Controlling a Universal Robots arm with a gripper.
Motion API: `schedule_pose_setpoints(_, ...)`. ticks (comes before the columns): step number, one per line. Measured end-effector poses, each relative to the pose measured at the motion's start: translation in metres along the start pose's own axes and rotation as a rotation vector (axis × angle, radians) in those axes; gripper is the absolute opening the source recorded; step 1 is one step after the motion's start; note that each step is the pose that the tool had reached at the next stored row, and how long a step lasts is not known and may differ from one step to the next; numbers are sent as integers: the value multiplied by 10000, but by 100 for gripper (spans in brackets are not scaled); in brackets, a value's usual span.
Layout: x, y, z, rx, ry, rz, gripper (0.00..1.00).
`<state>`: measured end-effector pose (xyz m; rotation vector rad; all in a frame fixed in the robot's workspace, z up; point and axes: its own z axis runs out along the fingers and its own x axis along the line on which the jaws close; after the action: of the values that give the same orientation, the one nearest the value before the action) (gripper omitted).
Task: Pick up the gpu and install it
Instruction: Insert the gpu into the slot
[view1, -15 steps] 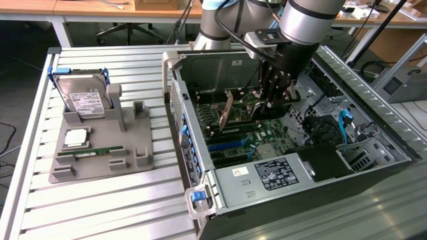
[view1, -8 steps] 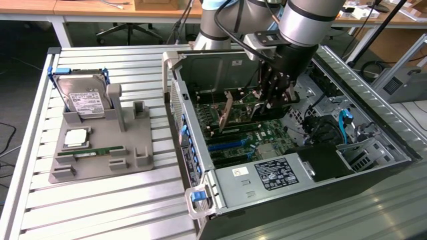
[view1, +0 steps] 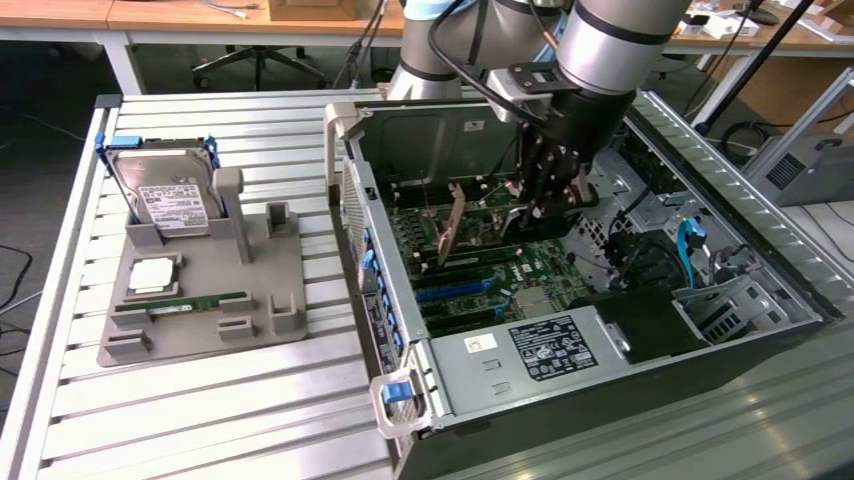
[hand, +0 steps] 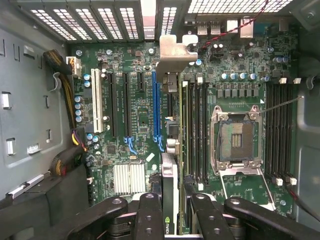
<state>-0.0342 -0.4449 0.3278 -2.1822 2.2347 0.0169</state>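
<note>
Inside the open case: we find the hand lowered over the motherboard, pinching the gpu by its top edge.
Hand state: we see the two fingers pressed against either face of the card, holding it edge-down.
Gpu position: we place it upright above the expansion slots, its silver bracket toward the case's rear wall; we cannot tell whether its edge is seated in a slot.
Gpu, wrist view: we see the card edge-on, running between the blue slot and the black memory slots.
Motherboard: we note an empty processor socket, a white slot and a small finned heatsink.
Computer case: we record it lying on its side on the slatted surface, with a labelled power supply at its near end.
Grey holder tray: we log it on the surface at the exterior view's left, well apart from the case.
Tray contents: we count a hard drive standing upright, a green memory stick lying flat and a square processor.
</note>
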Motion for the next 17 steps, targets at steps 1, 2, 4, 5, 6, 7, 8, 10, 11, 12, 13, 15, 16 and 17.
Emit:
schedule_pose_setpoints(1,0,0,6,0,0,0,27)
schedule_pose_setpoints(2,0,0,14,1,-1,0,27)
schedule_pose_setpoints(4,0,0,17,0,0,0,27)
schedule_pose_setpoints(5,0,0,19,1,-1,0,27)
schedule_pose_setpoints(6,0,0,21,1,-1,0,27)
schedule_pose_setpoints(7,1,0,27,0,0,0,27)
schedule_pose_setpoints(8,1,0,33,0,-1,0,27)
schedule_pose_setpoints(10,1,0,36,0,0,0,27)
schedule_pose_setpoints(11,1,0,38,0,0,0,27)
schedule_pose_setpoints(12,1,0,39,0,0,0,27)
schedule_pose_setpoints(13,1,0,41,0,-1,0,27)
schedule_pose_setpoints(15,1,0,44,0,0,0,27)
schedule_pose_setpoints(16,1,0,46,0,-1,0,27)
schedule_pose_setpoints(17,1,0,50,0,-1,0,27)
